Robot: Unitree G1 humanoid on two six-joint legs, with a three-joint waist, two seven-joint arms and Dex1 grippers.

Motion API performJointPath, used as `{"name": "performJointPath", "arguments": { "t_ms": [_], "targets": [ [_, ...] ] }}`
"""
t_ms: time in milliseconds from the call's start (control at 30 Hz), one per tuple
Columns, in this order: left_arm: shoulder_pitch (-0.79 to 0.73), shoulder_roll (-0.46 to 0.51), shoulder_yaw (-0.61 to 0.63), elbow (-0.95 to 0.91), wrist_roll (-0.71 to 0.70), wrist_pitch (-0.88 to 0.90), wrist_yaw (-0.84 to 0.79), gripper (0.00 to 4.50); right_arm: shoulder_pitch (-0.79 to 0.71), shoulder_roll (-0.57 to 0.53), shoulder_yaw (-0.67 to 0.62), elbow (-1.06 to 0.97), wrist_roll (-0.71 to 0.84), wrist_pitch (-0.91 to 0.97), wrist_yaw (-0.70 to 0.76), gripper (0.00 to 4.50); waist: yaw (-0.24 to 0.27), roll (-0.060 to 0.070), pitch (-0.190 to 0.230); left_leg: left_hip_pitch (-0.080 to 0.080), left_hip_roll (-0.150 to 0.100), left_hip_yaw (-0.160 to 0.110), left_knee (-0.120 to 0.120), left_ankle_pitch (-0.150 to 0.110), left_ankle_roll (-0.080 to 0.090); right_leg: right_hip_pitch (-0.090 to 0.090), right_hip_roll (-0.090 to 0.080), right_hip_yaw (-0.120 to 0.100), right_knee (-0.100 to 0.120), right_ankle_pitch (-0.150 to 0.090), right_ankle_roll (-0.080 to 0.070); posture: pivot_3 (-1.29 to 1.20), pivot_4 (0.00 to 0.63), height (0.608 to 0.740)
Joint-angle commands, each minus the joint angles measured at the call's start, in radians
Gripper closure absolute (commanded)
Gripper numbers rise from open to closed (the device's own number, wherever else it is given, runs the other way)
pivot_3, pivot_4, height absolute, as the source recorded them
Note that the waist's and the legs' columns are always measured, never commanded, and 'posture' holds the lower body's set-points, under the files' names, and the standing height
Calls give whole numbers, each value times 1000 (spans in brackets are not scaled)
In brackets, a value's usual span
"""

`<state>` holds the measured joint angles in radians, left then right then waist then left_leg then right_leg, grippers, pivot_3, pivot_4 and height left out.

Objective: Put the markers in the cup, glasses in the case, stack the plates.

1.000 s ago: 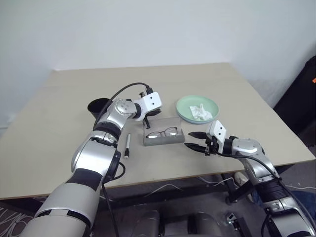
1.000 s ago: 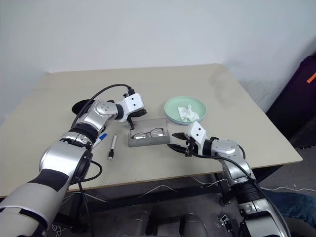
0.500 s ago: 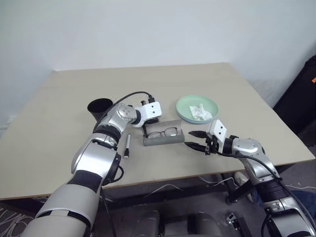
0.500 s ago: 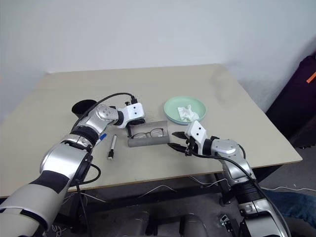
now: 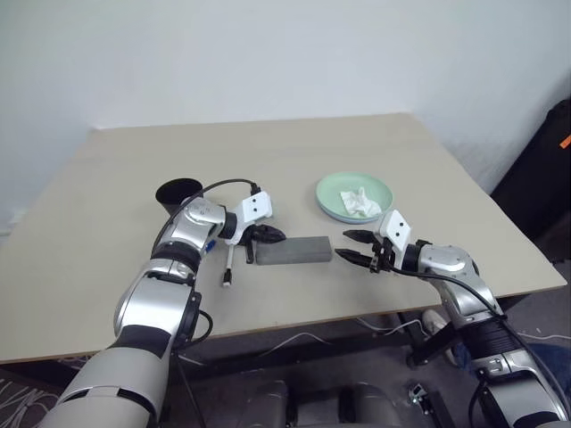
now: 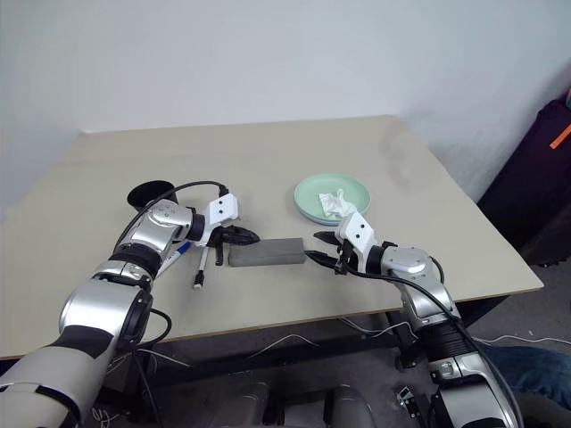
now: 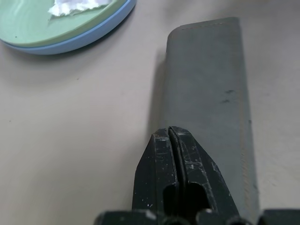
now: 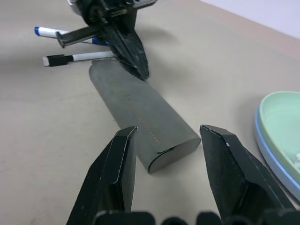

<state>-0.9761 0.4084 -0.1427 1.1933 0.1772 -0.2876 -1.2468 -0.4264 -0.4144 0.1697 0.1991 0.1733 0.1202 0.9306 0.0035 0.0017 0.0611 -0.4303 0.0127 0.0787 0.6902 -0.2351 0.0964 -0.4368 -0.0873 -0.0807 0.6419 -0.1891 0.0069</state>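
Observation:
The grey case (image 5: 293,251) lies closed in the middle of the table, so the glasses are hidden. My left gripper (image 5: 275,235) is shut, its tips at the case's left end (image 7: 211,93). My right gripper (image 8: 168,131) stands open at the case's right end, one finger on each side of it, not gripping. Two markers (image 8: 75,57) lie left of the case, one (image 5: 228,266) near my left wrist. Behind my left arm stands the black cup (image 5: 177,194). The mint green plate (image 5: 332,192) rests on the light blue one (image 7: 70,44) at the back right.
A crumpled white tissue (image 5: 361,202) lies in the green plate. A dark bag stands on the floor beyond the table's right edge (image 5: 553,160). A cable loops over my left forearm.
The case's lid has come down and the glasses no longer show. My left gripper sank and drew back to the case's left end. The right arm has kept still.

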Motion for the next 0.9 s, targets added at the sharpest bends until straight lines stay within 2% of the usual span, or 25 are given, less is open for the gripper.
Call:
{"name": "performJointPath", "arguments": {
  "t_ms": [33,167,367,533,733,900],
  "targets": [
    [36,18,10,-54,-11,-4,69,4480,-45,8,-17,8,-1,-25,-10,2196,0,0,0,0,0,0,0,0,0,0,0,0,0,0,0,0,0,740],
    [95,19,66,-196,-75,65,165,4480,-53,15,-16,20,-4,-31,-8,2196,-2,0,0,0,1,1,2,0,0,0,1,1,1,3,-1,0,0,740],
    [386,10,155,-763,-168,471,339,4480,-62,19,-15,39,-3,-42,-1,2196,-4,0,0,0,1,5,1,0,0,-3,1,7,1,7,-4,0,0,740],
    [553,-43,213,-1075,-167,716,577,4480,-69,21,-14,55,-3,-49,9,2196,-3,0,0,0,1,8,1,0,0,-5,1,9,1,8,-3,0,0,740],
    [626,-154,263,-1348,-136,1069,850,4480,-75,23,-10,75,-5,-58,25,2196,-3,0,0,1,1,10,1,0,0,-5,1,11,-1,12,2,0,0,740],
    [602,-203,317,-1439,-122,1264,1018,4480,-81,27,-8,92,-9,-68,34,2196,-4,0,0,1,2,10,1,0,0,-6,1,12,-1,14,0,0,0,740]
  ]
}}
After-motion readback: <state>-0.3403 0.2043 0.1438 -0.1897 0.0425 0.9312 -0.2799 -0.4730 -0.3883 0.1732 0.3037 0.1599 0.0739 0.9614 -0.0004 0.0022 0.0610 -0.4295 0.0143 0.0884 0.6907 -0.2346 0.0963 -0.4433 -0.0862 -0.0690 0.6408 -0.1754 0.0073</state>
